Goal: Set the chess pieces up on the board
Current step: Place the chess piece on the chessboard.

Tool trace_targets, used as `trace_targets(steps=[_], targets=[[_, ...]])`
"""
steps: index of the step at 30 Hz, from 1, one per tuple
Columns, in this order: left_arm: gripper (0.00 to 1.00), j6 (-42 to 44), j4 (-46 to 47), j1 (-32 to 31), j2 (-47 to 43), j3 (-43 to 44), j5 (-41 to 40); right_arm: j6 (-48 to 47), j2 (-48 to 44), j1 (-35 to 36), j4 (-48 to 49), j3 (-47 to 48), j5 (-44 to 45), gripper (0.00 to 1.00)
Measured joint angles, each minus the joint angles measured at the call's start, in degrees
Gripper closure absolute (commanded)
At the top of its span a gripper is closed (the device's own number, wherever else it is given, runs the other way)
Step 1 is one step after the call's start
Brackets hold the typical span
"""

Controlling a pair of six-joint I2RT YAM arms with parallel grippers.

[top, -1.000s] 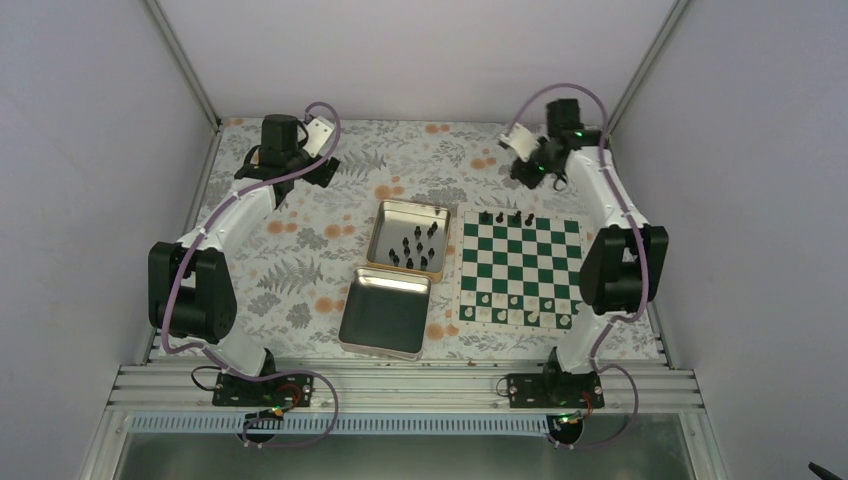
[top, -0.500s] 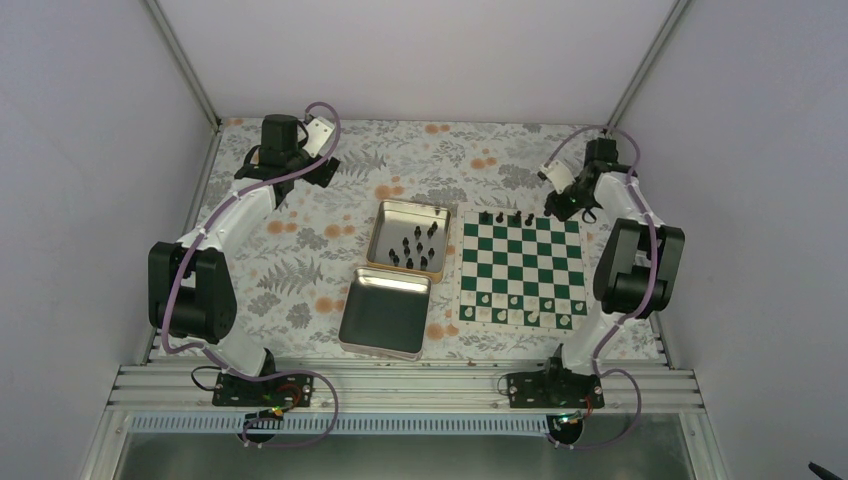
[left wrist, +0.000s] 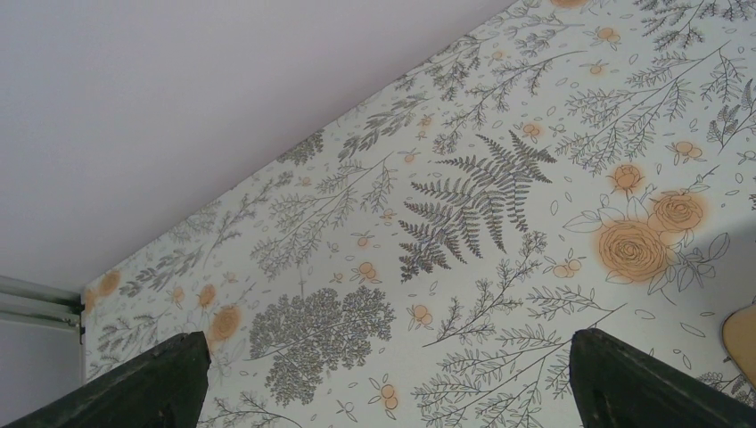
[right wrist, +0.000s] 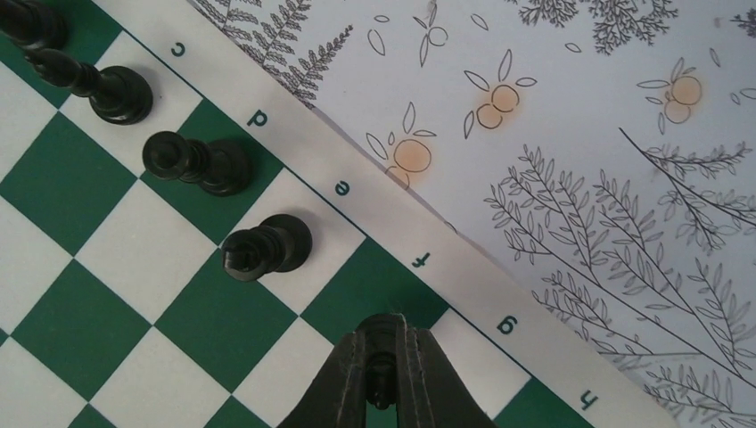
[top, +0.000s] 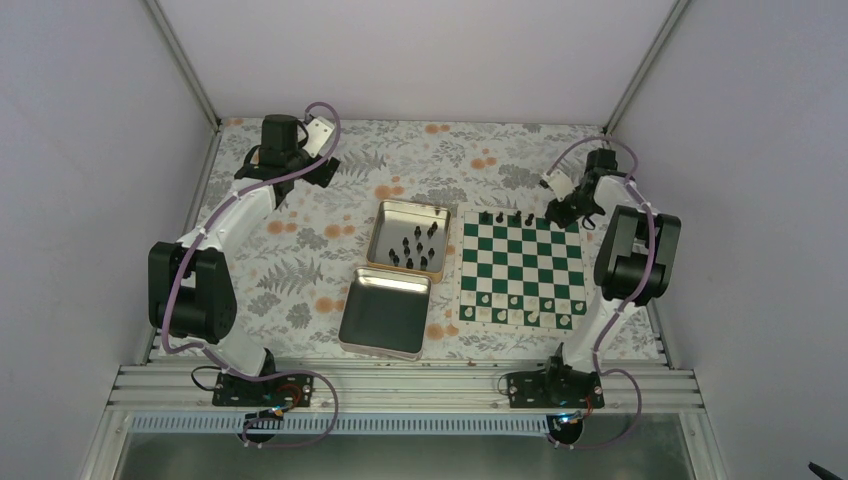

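Placement underway: right gripper hovering over chessboard far edge, toward far-right corner, fingers pinching together on what is looking like tiny black piece. Black pieces standing on c, d, e squares; f square lying bare just ahead of tips. Advising: centring over f, descending straight, clearing e neighbour, releasing only once base is touching. Left gripper hanging, fingers spread wide, over table's far-left corner. Spare pieces sitting in tin beside board's left edge.

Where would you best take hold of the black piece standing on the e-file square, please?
I would grip the e-file piece by its narrow neck from straight above; it stands upright, and closing across the row clears the d-file piece.
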Motion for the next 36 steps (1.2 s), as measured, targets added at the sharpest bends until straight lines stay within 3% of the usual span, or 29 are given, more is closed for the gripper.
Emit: trace_targets(steps=[17,28,36], targets=[[0.0,0.0,-0.02,0.0,0.09,0.0,0.0,-0.13,2.56,0.02,0.81,0.0,-2.67,0.93],[0.0,0.0,0.0,0.0,0.09,0.0,-0.02,-0.39,2.75,0.02,1.18,0.09,-2.75,0.75],[0.0,0.02,0.02,0.0,0.09,0.0,-0.02,-0.63,1.66,0.02,-1.92,1.64,-2.78,0.72]])
